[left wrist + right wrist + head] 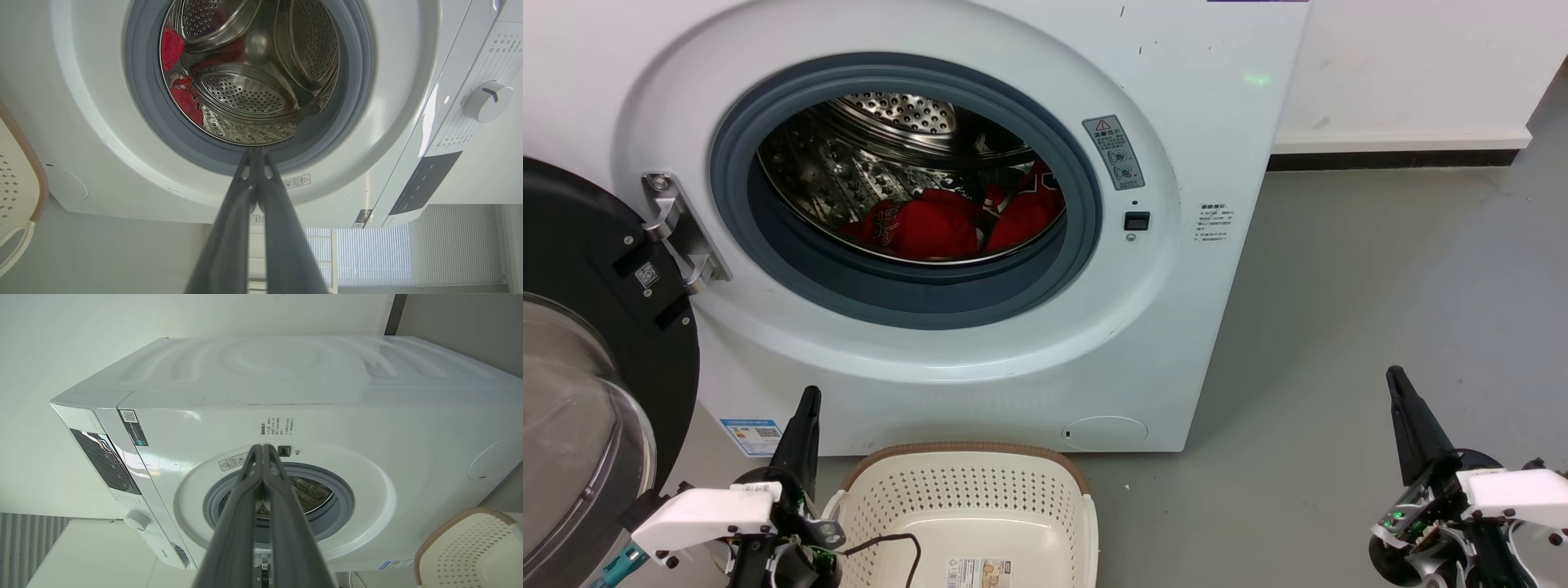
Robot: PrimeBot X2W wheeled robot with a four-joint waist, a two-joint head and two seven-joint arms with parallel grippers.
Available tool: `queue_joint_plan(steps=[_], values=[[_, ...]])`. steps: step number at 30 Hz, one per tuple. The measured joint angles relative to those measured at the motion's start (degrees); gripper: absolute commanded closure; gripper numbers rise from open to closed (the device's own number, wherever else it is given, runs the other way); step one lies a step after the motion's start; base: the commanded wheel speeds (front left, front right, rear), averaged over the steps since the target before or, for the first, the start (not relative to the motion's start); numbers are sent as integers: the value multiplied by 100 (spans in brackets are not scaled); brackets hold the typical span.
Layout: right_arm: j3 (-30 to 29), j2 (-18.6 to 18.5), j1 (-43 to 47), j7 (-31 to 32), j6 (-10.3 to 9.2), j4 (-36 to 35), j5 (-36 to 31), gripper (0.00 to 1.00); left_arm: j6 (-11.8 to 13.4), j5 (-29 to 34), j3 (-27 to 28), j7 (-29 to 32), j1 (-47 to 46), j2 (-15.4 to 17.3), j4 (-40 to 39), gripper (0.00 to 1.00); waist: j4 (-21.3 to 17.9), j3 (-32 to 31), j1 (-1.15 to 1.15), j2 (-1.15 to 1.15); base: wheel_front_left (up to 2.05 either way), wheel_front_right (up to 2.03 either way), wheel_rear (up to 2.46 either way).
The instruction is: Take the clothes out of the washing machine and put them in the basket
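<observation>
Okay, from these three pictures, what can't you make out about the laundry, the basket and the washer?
Clothes, head view: bunched in the drum, lower part behind the grey ring; count unclear.
Basket, head view: near end cut off by the bottom edge.
Sticker on the washing machine, head view: print too small to read.
Door, head view: cut off by the left edge.

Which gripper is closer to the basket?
The left gripper: it rises right beside the basket, while the right gripper stands far off over the grey floor.
</observation>
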Motion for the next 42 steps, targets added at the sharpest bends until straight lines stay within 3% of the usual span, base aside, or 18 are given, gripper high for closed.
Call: queue_joint_plan(steps=[10, 11, 22, 30, 42], values=[[0, 0, 0, 0, 0, 0, 0, 100, 0, 0, 0, 0, 0, 0, 0, 100, 0, 0, 0, 0, 0, 0, 0], [0, 0, 7, -1, 1, 12, 1, 0, 1, 0, -2, -1, 6, -1, 13, 0, 0, 0, 0, 0, 0, 0, 0], [122, 8, 261, -176, -1, 167, -120, 0, 9, 124, -45, -186, 277, -20, 169, 0, -7, 10, 0, 0, 0, 0, 0], [238, 10, 261, -450, -1, 63, -460, 0, 8, 602, 126, -447, 333, -19, 88, 0, -19, 38, 0, 0, 0, 0, 0], [131, 12, 250, -734, -1, -249, -2012, 0, 8, 1655, 427, -731, 333, -26, -246, 0, -42, 85, 0, 0, 0, 0, 0]])
